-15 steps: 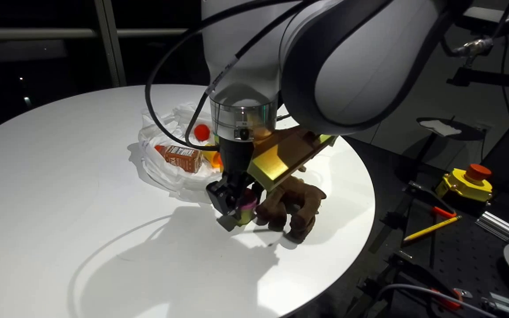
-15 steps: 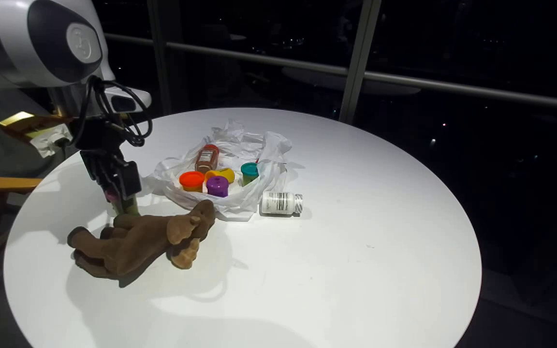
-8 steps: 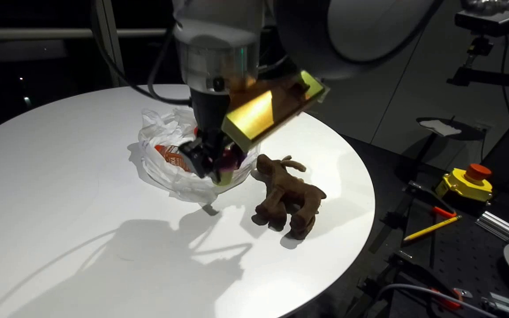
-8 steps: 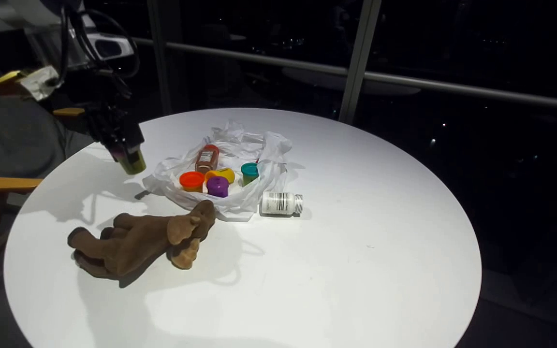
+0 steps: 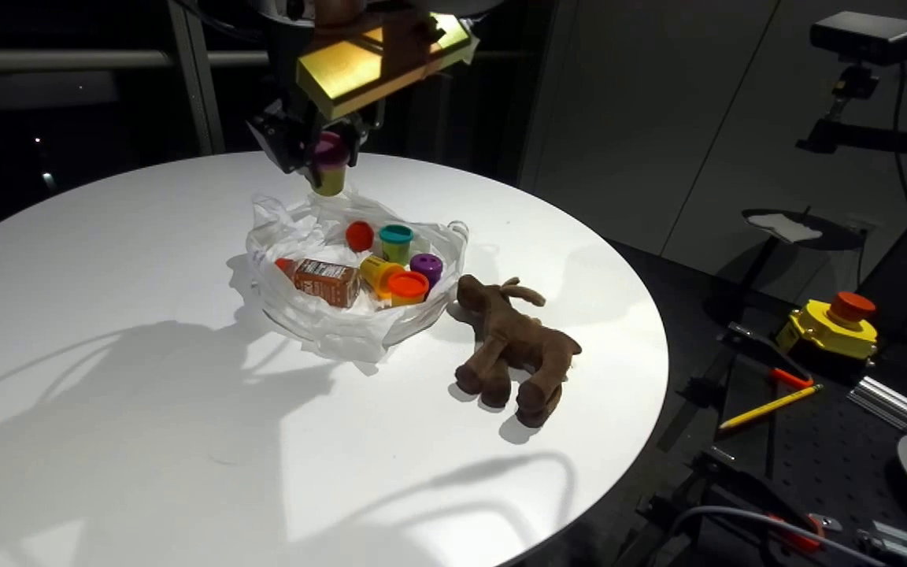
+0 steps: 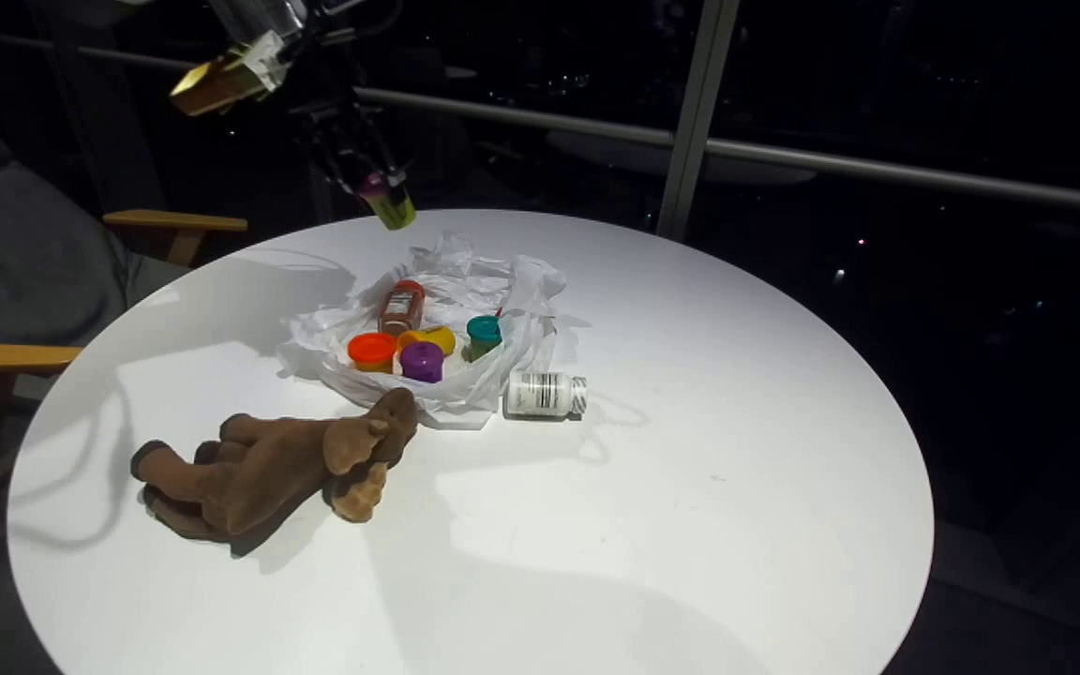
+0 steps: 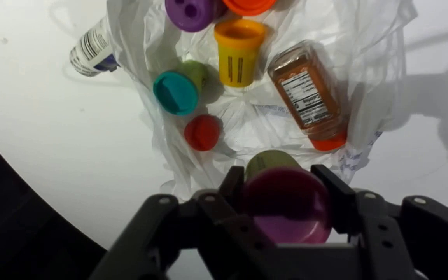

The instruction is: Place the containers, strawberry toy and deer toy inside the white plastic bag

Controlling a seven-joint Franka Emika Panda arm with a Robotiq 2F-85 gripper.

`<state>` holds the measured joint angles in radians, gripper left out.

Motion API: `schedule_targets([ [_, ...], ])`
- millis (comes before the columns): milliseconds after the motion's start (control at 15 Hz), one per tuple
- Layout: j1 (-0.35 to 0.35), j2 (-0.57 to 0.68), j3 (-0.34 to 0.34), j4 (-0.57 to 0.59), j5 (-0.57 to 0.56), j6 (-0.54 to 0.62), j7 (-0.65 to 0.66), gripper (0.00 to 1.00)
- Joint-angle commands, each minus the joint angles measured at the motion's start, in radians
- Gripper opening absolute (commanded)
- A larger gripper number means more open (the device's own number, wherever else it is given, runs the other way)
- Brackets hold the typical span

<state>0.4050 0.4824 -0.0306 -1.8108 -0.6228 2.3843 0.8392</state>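
Observation:
My gripper [image 7: 277, 175] is shut on a tub with a pink lid [image 7: 286, 206] and yellow-green body, the fingers pressing either side of it. In both exterior views this tub [image 5: 330, 165] hangs tilted in the air, near the bag's far end. The white plastic bag [image 6: 532, 281] lies spread on the table. Inside it are teal-lidded [image 7: 175, 93], yellow [image 7: 239, 54], purple [image 7: 189, 13] and orange [image 7: 249, 4] tubs. A small red rounded piece [image 7: 202, 132] is in there too; whether it is the strawberry toy I cannot tell. The deer toy [image 5: 520, 342] lies on its side outside the bag.
A brown seasoning bottle [image 7: 305, 93] with an orange-red cap lies inside the bag. Just outside, against the bag's edge, a white bottle [image 6: 545, 394] rests on its side. The round white table [image 6: 737, 525] ends in a curved edge.
My gripper has risen from beside the deer toy and carried the pink-lidded tub across to the bag's far side. Deer toy, bag and its contents have stayed in place.

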Motion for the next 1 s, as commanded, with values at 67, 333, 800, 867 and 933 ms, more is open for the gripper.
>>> schedule_targets([
  [67,-0.079,0.259,0.007,0.276,0.064,0.011,-0.145,0.24],
  [333,-0.098,0.41,-0.008,0.427,0.183,-0.017,-0.283,0.24],
  [800,-0.003,0.32,-0.07,0.329,0.185,0.01,-0.298,1.0],
  [867,0.021,0.27,-0.08,0.277,0.173,0.021,-0.278,1.0],
  [933,0.06,0.22,-0.109,0.223,0.144,0.029,-0.237,1.0],
])
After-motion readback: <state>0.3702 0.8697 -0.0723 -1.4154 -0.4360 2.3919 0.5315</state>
